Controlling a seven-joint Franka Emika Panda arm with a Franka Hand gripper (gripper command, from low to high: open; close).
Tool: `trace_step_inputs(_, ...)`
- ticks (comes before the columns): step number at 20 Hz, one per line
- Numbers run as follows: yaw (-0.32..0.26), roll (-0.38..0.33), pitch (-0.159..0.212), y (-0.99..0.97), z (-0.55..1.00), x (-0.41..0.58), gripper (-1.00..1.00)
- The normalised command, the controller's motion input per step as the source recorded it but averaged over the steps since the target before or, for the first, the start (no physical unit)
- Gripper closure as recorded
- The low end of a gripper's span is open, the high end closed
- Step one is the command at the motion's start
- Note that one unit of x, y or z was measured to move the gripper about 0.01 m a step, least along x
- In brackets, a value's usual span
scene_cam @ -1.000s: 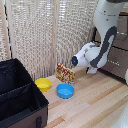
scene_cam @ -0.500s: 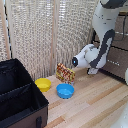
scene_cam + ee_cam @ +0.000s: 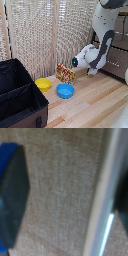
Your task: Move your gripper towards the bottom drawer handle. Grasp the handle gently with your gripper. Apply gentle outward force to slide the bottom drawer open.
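The wrist view looks close onto the dark brown front of the bottom drawer (image 3: 60,193), with the bottom drawer handle (image 3: 105,198) running as a slim silver bar well clear of one dark, blue-edged finger (image 3: 12,203) and hard against the other finger at the opposite edge of the picture. The jaws stand wide, one on each side of the bar; whether either pad touches it cannot be told from the blur. In the exterior view the gripper (image 3: 93,70) is mostly hidden behind the white arm (image 3: 102,42), low against the drawer unit (image 3: 116,60) at the exterior view's right. Well apart from the jaws, on the wooden floor (image 3: 95,102), sit a patterned box (image 3: 65,73), a yellow bowl (image 3: 43,84), a blue bowl (image 3: 65,91) and a black fabric case (image 3: 20,97). A slatted screen (image 3: 50,35) stands behind them.
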Motion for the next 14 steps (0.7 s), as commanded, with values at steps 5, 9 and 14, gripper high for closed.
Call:
trace_step_inputs(5, -0.009, 0.0, 0.009, 0.04, 0.17, 0.0, 1.0)
trace_step_inputs(9, -0.099, 0.012, 0.01, 0.28, 0.12, 0.0, 1.0)
trace_step_inputs(14, -0.114, 0.001, -0.011, 0.8, 0.0, 0.0, 1.0)
